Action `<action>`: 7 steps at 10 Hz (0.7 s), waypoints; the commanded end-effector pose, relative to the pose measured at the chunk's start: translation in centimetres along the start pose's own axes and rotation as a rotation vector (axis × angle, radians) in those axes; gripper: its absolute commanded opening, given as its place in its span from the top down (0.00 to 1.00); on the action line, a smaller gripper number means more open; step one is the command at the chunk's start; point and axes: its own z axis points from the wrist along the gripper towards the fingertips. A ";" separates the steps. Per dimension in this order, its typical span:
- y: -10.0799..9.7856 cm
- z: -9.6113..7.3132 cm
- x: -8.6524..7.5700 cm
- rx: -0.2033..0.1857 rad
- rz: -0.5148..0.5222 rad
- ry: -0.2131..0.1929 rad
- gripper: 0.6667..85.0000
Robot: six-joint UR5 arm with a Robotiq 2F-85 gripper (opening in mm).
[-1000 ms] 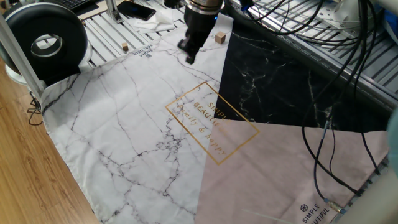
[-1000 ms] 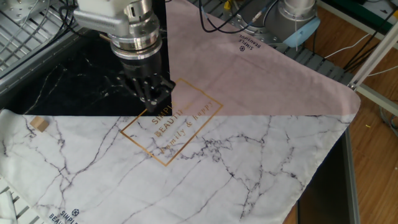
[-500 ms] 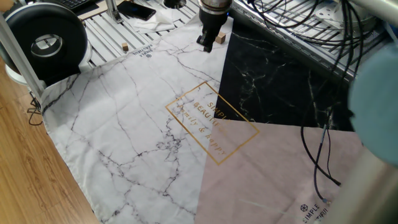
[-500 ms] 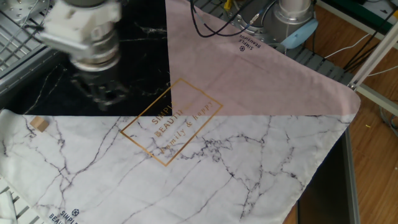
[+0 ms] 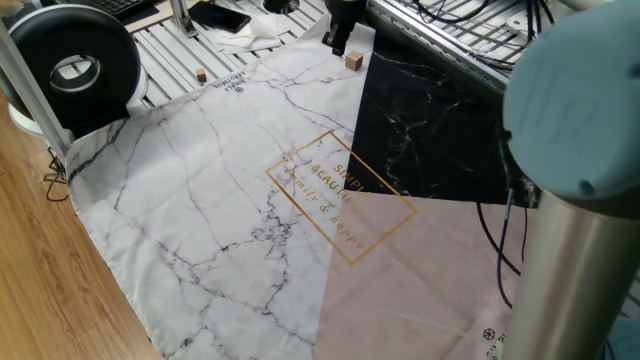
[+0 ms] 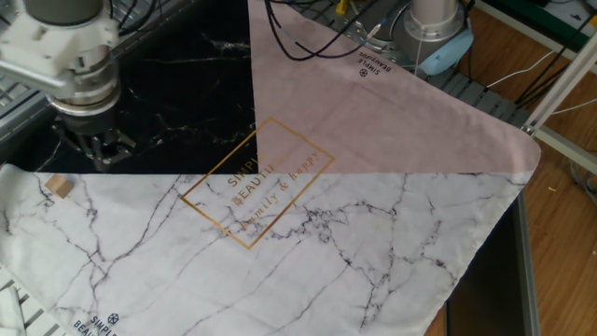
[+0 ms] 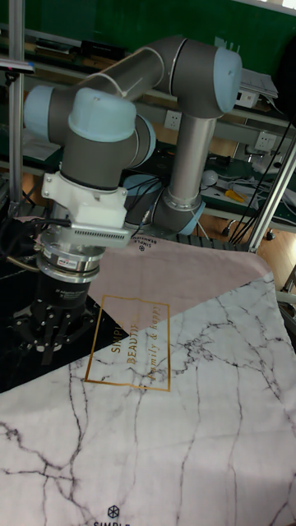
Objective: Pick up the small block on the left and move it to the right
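The small wooden block (image 5: 352,61) lies at the far edge of the marble-print cloth (image 5: 220,190), where white meets black. In the other fixed view the block (image 6: 61,187) is at the far left. My gripper (image 5: 338,42) hangs just beyond and left of it, not touching. In the other fixed view the gripper (image 6: 93,159) is up and to the right of the block, over the black patch. Its fingers are empty, and it is nearly closed. The tall fixed view shows the gripper (image 7: 51,347) pointing down, with the block out of frame.
A second small block (image 5: 201,75) rests on the metal slats beyond the cloth. A black round device (image 5: 75,65) stands at the far left corner. The arm's thick grey link (image 5: 575,200) fills the right foreground. The robot base (image 6: 438,23) and cables sit behind the pink patch.
The gripper has travelled from above the gold-lettered centre of the cloth to the far corner by the block. The block has not moved.
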 end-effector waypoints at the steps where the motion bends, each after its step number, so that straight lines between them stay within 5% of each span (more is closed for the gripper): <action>1: -1.3 0.1 0.3 0.012 0.064 0.026 1.00; 2: -2.0 0.1 0.7 0.038 0.052 0.040 1.00; 4: 1.2 0.1 0.3 -0.085 0.123 0.031 1.00; 5: 1.2 0.1 0.4 -0.083 0.118 0.034 0.99; 6: -2.6 0.1 -0.2 0.059 0.090 0.002 0.97; 7: -3.7 1.0 -2.6 0.085 0.101 -0.076 0.96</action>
